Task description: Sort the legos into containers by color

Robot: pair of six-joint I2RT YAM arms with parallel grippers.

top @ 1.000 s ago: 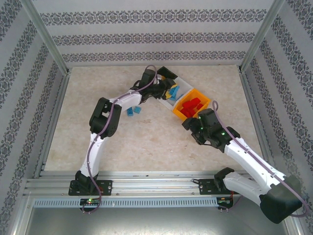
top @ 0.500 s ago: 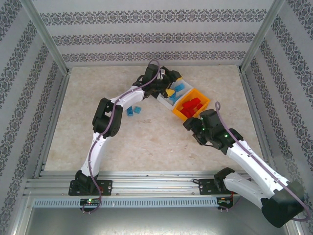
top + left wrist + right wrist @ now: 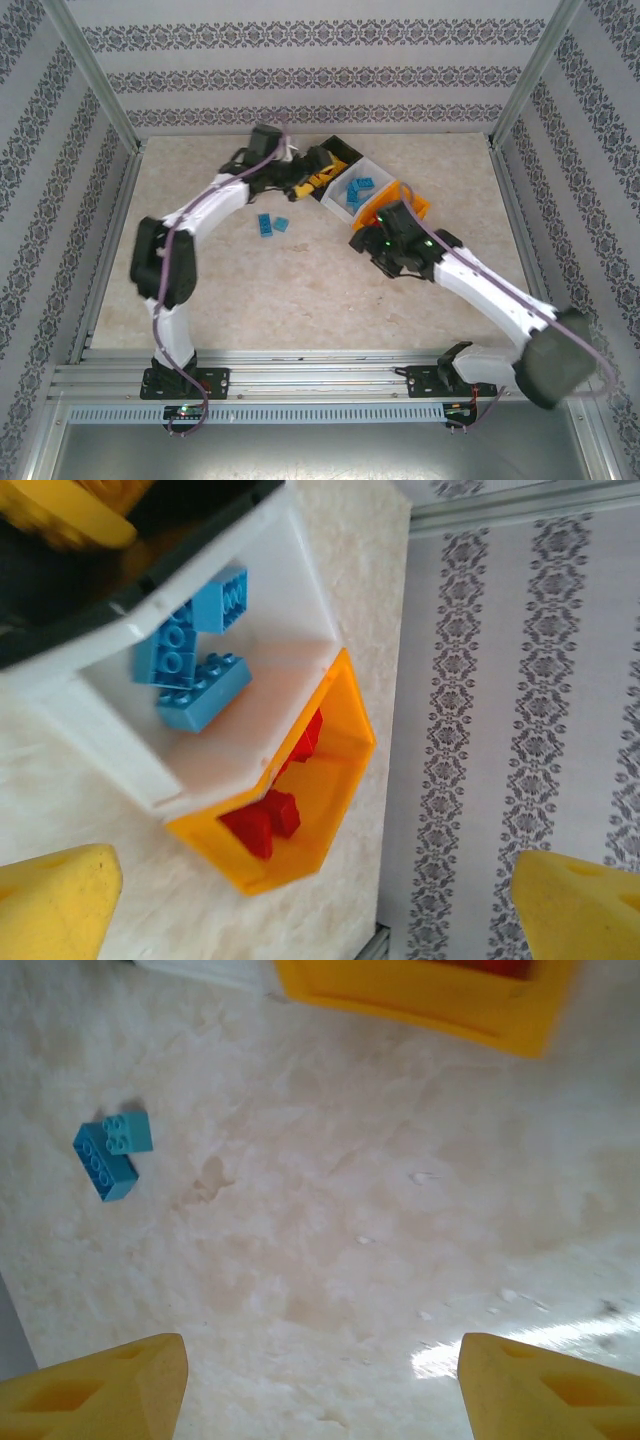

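Bricks in blue (image 3: 195, 655) lie in the white bin (image 3: 300, 580), red bricks (image 3: 265, 820) in the orange bin (image 3: 355, 730) touching it; my left jaws hang wide open and empty beside those bins. My right jaws, also open, hover over tabletop (image 3: 330, 1230) near two loose blue bricks (image 3: 110, 1150).

Your left arm (image 3: 200, 208) reaches far, elbow bent left, left gripper (image 3: 315, 905) spread wide, empty; your right arm (image 3: 492, 292) angles far-left, right gripper (image 3: 330, 1385) parted, empty.
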